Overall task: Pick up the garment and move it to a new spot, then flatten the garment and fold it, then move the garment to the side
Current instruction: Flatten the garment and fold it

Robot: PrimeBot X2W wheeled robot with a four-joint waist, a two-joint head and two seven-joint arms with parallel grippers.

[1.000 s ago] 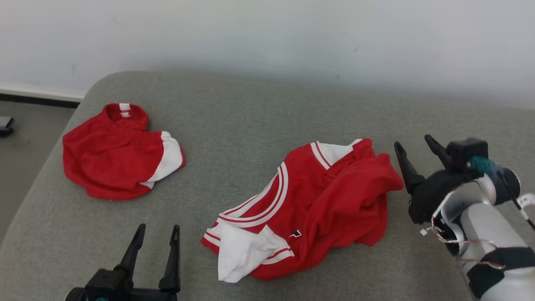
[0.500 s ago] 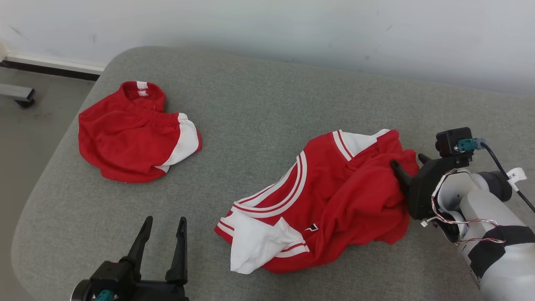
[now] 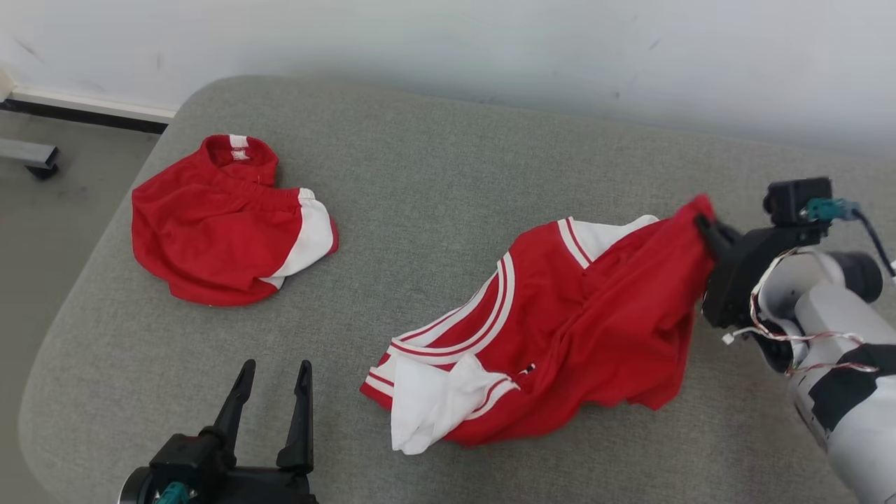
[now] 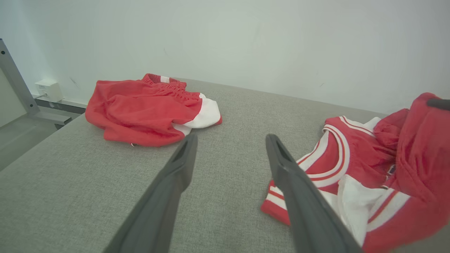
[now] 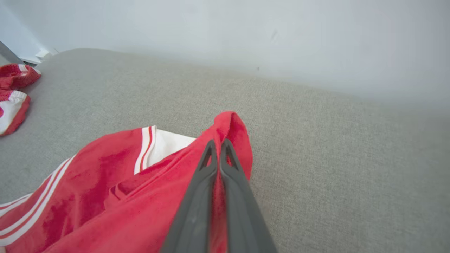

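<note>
- Because the grey cushion (image 3: 434, 182) is wide and flat, running from the near edge to the far wall (image 3: 448, 42), it serves as the work surface; there is one of it.
- Two red-and-white garments lie on it. The larger, a jersey (image 3: 581, 329), sprawls crumpled right of centre. Its far-right corner is lifted off the cushion while the white-trimmed near end rests on the fabric, which I judge to be the start of spreading it out flat.
- The smaller, a pair of shorts (image 3: 224, 224), sits bunched at the far left, well apart from the jersey and touched by neither gripper.
- Of the two grippers, the right gripper (image 5: 218, 144) is clamped on that raised red corner, cloth pinched between its pressed fingers, so a pull should unfold the loose red part while the rest stays in place.
- The left gripper (image 3: 275, 365) hovers at the near left over bare cushion, fingers spread and holding nothing, probably kept free for the flattening.
</note>
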